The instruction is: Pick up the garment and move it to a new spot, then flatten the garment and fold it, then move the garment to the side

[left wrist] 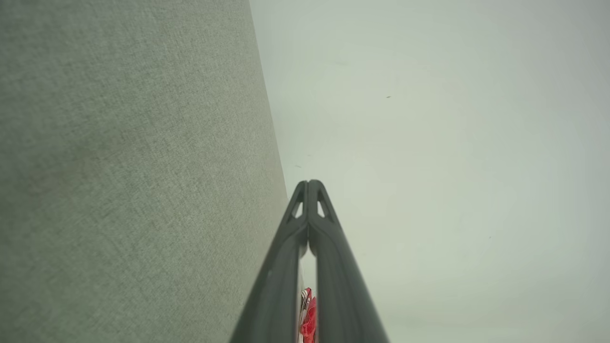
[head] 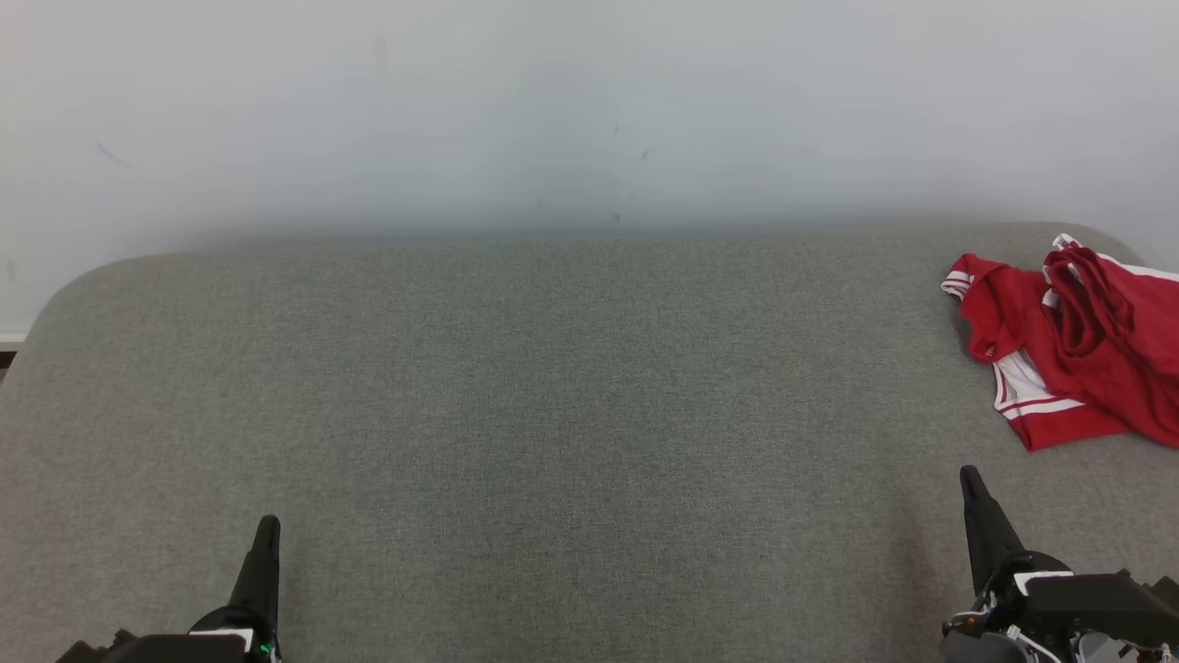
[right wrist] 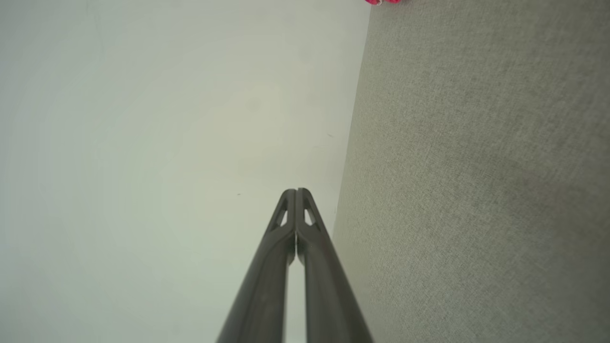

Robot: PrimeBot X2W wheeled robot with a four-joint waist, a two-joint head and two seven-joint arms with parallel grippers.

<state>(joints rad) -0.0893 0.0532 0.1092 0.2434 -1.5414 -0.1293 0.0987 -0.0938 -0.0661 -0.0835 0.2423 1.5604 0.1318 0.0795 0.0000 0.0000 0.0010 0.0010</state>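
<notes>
Pincers sit low at the near edge of the desk (head: 553,387), one at each bottom corner of the head view. The left pincer (head: 268,527) points away from the robot with a slight lean to its right, and its two dark fingers are pressed together into one spike. The right pincer (head: 971,479) points the same way with a slight lean to its left, and it is also closed on nothing. In the wrist views, the left pincer (left wrist: 309,184) and the right pincer (right wrist: 296,192) each show fingertips meeting. Each one aims along the grey fabric top toward the pale wall (head: 553,110).

The garment (head: 1073,345) is red with white striped trim. It lies crumpled at the far right of the desk, ahead of the right pincer and apart from it. A white-banded cuff faces left and a white-banded hem faces the robot. The heap runs out of the head view on the right, so its long axis cannot be told. A sliver of the garment (left wrist: 309,315) shows between the left fingers, and a scrap of the garment (right wrist: 381,1) shows at the top edge of the right wrist view.

The desk's far edge meets the wall and its far corners are rounded. The broad grey stretch from the left edge to the garment lies bare.
</notes>
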